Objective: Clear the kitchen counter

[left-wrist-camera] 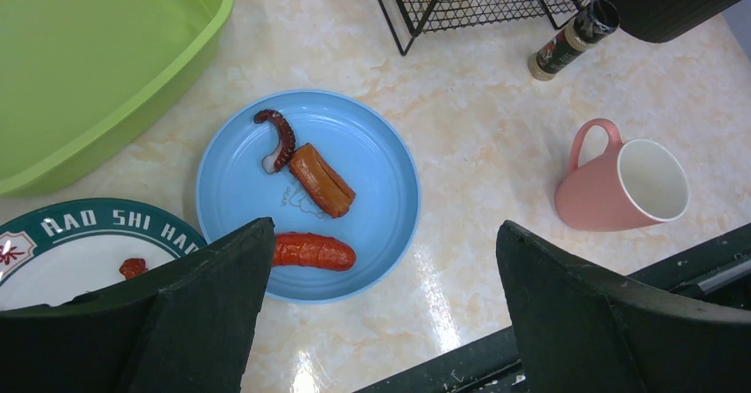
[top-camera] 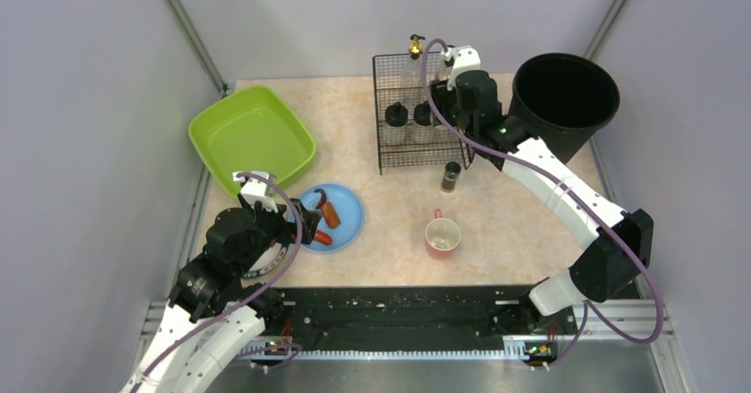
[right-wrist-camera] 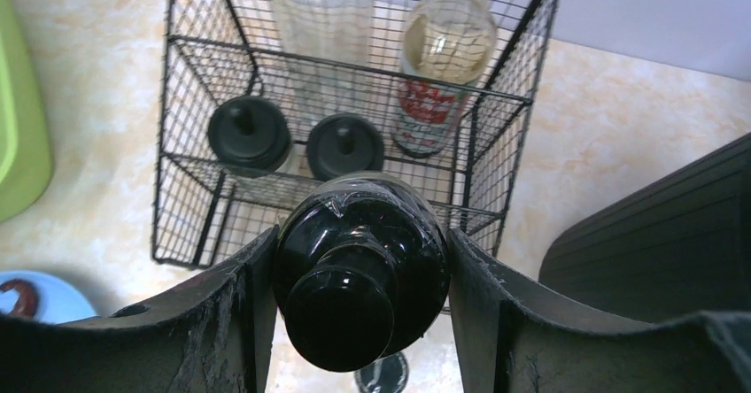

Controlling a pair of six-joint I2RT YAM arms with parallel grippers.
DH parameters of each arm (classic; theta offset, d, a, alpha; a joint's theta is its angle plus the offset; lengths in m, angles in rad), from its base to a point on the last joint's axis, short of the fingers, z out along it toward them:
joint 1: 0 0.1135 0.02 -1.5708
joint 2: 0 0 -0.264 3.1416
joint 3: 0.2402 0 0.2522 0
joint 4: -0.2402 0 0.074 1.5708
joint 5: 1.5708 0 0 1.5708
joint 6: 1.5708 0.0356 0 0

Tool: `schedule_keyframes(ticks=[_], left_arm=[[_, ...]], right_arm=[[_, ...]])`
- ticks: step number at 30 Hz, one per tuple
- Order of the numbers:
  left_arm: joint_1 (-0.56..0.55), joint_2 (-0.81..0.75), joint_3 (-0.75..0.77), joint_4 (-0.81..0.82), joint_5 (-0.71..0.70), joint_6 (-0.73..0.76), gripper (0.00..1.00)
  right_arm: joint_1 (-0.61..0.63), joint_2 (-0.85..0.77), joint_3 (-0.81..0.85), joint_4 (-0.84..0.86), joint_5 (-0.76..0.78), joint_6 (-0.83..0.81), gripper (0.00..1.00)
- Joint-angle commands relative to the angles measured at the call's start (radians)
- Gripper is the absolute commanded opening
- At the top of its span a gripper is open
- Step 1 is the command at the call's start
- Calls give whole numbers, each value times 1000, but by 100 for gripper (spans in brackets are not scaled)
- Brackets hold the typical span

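Note:
The kitchen counter (top-camera: 514,225) is beige-pink stone-look laminate. My right gripper (right-wrist-camera: 361,244) is shut on a dark glass bottle (right-wrist-camera: 359,234) with a black cap, both fingers pressed against its sides. It hangs in front of the black wire rack (right-wrist-camera: 354,65), above the rack's lower shelf. My left gripper (left-wrist-camera: 385,229) stands wide open over the near edge of a blue plate (left-wrist-camera: 372,154) and holds nothing. The plate carries a red sausage (left-wrist-camera: 312,250), a browned piece (left-wrist-camera: 321,180) and a curled octopus-shaped sausage (left-wrist-camera: 278,136).
The rack (top-camera: 394,158) holds two black-lidded jars and two clear bottles. A lime-green tub (top-camera: 252,136) sits back left and a black bin (top-camera: 564,101) back right. A pink mug (top-camera: 443,235), a small spice bottle (top-camera: 452,176) and a teal-rimmed white plate (left-wrist-camera: 80,234) stand on the counter.

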Motion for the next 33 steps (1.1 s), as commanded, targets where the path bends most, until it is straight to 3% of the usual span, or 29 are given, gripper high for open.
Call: schedule_keyframes(ticks=[1,33], left_arm=[[1,-2,1,35,2,11,99],[1,-6,2,34,-3,11,99]], right_arm=[[-47,2,100,135,4,6,0],[-161,238,129,260,42,28,0]])
